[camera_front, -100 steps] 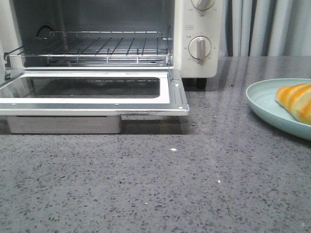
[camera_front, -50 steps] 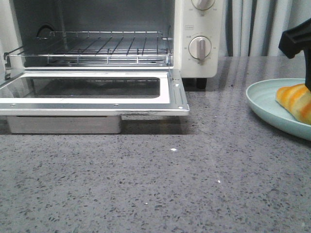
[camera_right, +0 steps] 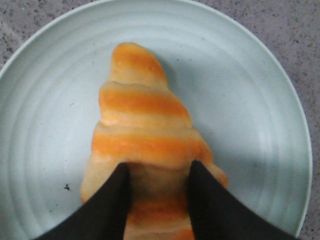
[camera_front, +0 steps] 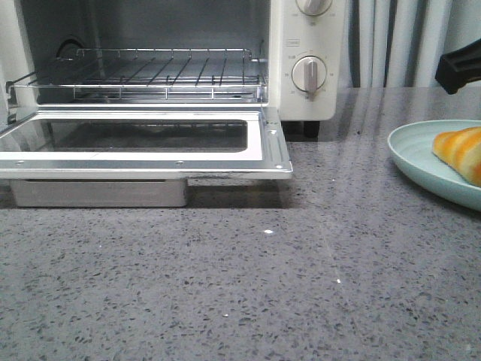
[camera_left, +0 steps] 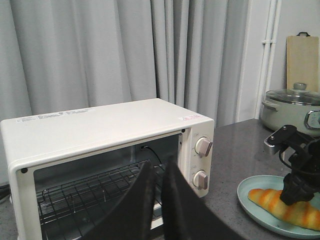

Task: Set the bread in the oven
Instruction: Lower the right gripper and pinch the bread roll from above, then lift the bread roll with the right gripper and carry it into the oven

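Presently the right pincer (camera_right: 156, 200) straddles the striped golden-orange bread roll (camera_right: 145, 135) on the pale green plate (camera_right: 260, 125), whether clamped I cannot tell, the left pincer (camera_left: 157, 185) nearly closed and empty; a shallow, end-biased hold risks the roll slipping or dragging the plate.

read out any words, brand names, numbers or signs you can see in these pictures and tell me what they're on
No text can be read for certain.
Oven top, printed lines at the rear edge: too small to read.
Oven top, small reddish mark near the right front corner: blurred.
Control panel, small label above the lower dial: too small.
Scale marks around the dials: unreadable.
Bread and plate: no text.
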Available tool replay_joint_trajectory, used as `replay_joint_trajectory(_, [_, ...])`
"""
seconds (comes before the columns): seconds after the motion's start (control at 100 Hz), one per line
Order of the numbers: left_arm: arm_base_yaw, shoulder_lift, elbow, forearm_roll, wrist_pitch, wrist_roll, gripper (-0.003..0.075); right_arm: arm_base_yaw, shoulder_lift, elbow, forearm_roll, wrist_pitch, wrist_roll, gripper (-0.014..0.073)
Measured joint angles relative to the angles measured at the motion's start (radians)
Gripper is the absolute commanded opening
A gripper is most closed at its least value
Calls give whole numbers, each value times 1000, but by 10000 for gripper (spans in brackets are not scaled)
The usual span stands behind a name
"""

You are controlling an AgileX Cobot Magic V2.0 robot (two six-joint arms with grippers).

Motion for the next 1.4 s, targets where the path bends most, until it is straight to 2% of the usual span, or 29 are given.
replay_joint_trajectory(0.13, [0, 0, 0, 0, 0, 0, -20, 0, 2, 0, 8, 0, -1, 59])
replay_joint_trajectory(0.44, [0, 0, -2, 0, -2, 0, -20, 0, 84, 0, 20, 2, -15, 50])
replay_joint_trajectory(0.59, [0, 0, -3, 0, -4, 0, -20, 0, 91, 0, 20, 2, -17, -73])
replay_joint_trajectory(1.06, [0, 0, -3, 4, -6, 0, -20, 0, -40, 21, 60, 10, -24, -73])
replay_joint_trajectory(1.4, [0, 0, -3, 3, -8, 0, -20, 0, -171, 5, 94, 65, -99, -73])
